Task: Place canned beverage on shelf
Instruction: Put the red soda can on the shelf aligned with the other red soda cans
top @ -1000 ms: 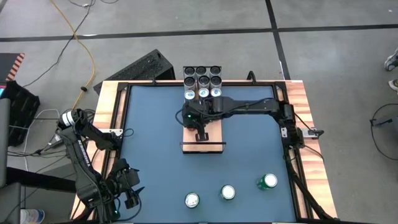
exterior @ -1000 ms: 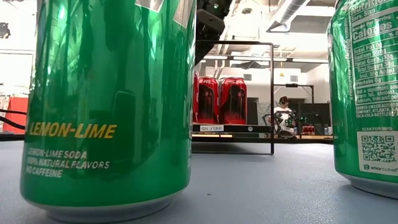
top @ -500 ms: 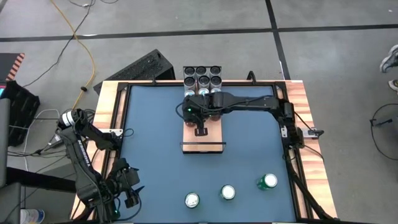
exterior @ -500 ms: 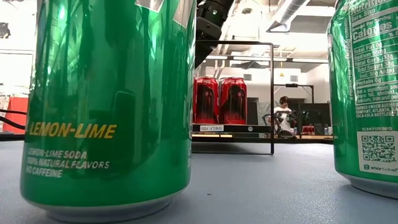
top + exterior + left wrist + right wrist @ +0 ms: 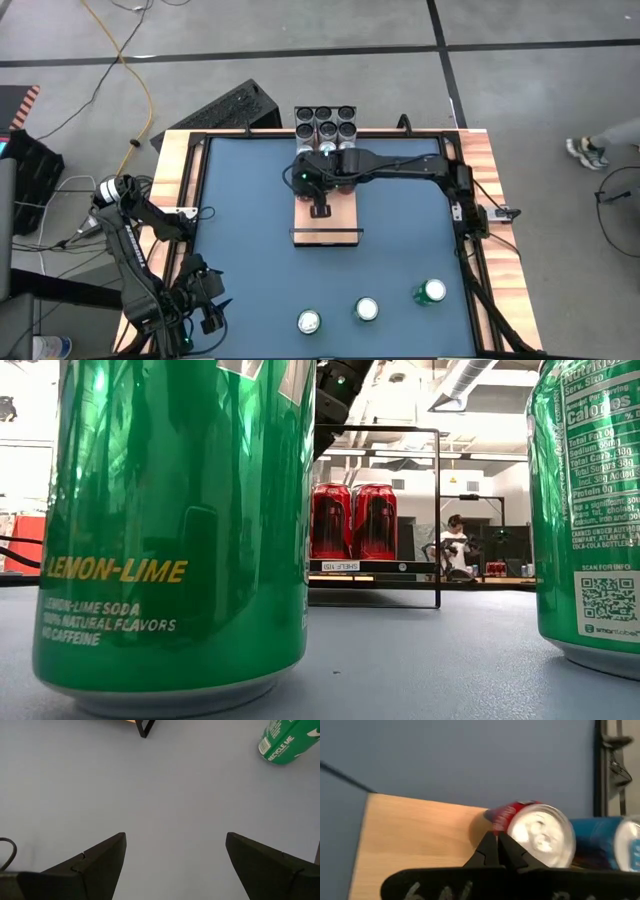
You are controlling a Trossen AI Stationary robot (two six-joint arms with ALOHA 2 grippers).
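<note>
From above you see the right gripper (image 5: 319, 209) over the long pale wood shelf (image 5: 325, 228), jaws pressed together and holding nothing; its wrist camera adds a red soda can (image 5: 532, 832) and a blue can (image 5: 605, 845) just beyond the fingertips. Three green soda cans (image 5: 366, 309) stand on the blue counter (image 5: 240, 240), well apart from the shelf. Only the level view lets you read "LEMON-LIME" on the nearest green can (image 5: 175, 530). The left gripper (image 5: 172, 865) waits with its jaws spread at the counter's near left corner.
</note>
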